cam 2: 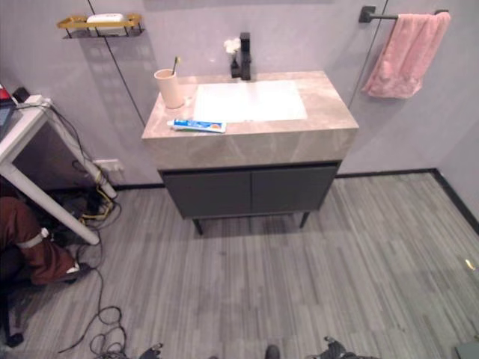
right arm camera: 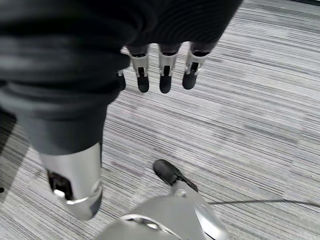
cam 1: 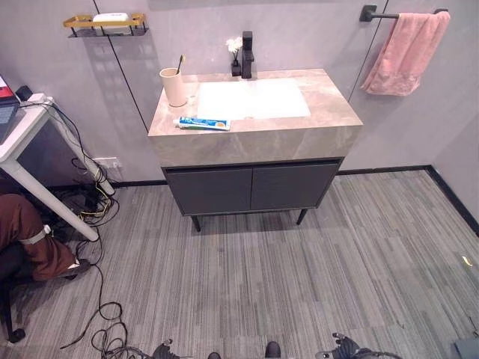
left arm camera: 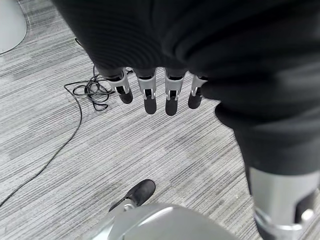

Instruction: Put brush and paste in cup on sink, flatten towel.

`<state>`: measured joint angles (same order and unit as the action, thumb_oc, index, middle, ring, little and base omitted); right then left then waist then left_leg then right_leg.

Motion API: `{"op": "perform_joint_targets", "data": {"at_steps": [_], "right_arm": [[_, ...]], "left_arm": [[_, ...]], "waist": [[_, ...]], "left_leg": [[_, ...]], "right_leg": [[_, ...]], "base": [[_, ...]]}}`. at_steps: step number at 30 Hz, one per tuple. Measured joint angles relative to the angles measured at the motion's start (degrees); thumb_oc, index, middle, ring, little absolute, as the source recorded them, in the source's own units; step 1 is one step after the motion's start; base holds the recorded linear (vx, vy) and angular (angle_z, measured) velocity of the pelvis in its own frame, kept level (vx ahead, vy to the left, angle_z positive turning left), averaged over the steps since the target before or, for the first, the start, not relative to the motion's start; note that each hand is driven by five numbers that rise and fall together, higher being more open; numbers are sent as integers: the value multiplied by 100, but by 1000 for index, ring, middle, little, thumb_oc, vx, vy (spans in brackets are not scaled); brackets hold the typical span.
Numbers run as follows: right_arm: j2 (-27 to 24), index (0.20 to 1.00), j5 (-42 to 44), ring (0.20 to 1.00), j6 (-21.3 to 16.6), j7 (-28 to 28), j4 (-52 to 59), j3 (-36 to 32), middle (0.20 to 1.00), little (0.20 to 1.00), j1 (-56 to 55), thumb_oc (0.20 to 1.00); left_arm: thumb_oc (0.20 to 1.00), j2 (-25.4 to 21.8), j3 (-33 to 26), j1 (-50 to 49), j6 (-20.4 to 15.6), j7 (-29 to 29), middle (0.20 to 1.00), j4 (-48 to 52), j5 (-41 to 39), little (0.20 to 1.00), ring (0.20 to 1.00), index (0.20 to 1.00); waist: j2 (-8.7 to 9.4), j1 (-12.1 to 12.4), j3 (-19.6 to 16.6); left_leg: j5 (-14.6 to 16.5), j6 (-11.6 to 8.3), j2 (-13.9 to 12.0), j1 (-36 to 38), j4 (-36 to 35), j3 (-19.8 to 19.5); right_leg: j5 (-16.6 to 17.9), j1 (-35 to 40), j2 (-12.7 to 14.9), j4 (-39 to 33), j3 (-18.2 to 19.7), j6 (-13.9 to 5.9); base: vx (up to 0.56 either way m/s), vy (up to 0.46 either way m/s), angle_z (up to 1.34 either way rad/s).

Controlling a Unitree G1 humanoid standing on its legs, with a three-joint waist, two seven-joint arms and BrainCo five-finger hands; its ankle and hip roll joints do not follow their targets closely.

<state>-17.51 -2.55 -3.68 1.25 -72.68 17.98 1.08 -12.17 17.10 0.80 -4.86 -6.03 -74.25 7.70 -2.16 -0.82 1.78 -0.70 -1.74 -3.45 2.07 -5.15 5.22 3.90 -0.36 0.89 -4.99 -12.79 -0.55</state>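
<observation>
**Both hands down and empty, paste on counter, brush in cup**

Far left: a person's leg point(cam 1: 30, 235) in brown by a white desk point(cam 1: 22, 138). On the wall above, a gold shelf point(cam 1: 105, 24) with a white item on it.

Vanity point(cam 1: 254, 142) with stone top, white sink point(cam 1: 251, 99) basin in the middle, dark doors below. Pink cup point(cam 1: 174, 86) stands on the counter's back left corner, just beside the basin; brush point(cam 1: 180, 63) stands upright inside it, handle sticking out. Paste point(cam 1: 203, 123) tube lies flat on the counter's front left, near the cup but apart from it, along the basin's front edge. Black faucet point(cam 1: 247, 54) behind the basin, a small white flower point(cam 1: 235, 46) touching-close beside it.

Right: pink towel point(cam 1: 406, 52) hangs bunched and crooked over a black bar point(cam 1: 382, 15) on the wall.

Left hand point(left arm camera: 150, 95): fingers straight, relaxed, nothing in it, over striped floor. Right hand point(right arm camera: 162, 75): same, fingers loose, holding nothing, over floor well short of the vanity.
</observation>
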Motion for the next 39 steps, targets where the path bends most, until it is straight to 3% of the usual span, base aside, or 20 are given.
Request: {"op": "perform_joint_targets", "data": {"at_steps": [12,39], "right_arm": [[151,1000,181,1000,-4,-12,-20,-3,1000,1000,-8,1000],[344,1000,150,1000,-2,-9,-79,26,1000,1000,-147,1000]], "left_arm": [[1000,39,48,-45,6,15,1000,-132,11,1000,1000,1000],[1000,46,218,9,14,26,1000,-336,467,1000,1000,1000]], "waist": [[-35,-11,-45],[160,-12,-338]], "left_leg": [[3,-2,-1,82,-4,6],[38,-5,-1,196,-7,60]], "right_leg": [[-8,67,-1,0,5,-3],[-8,151,-13,0,94,3]], "base": [[0,0,0],[2,-2,-1]]}}
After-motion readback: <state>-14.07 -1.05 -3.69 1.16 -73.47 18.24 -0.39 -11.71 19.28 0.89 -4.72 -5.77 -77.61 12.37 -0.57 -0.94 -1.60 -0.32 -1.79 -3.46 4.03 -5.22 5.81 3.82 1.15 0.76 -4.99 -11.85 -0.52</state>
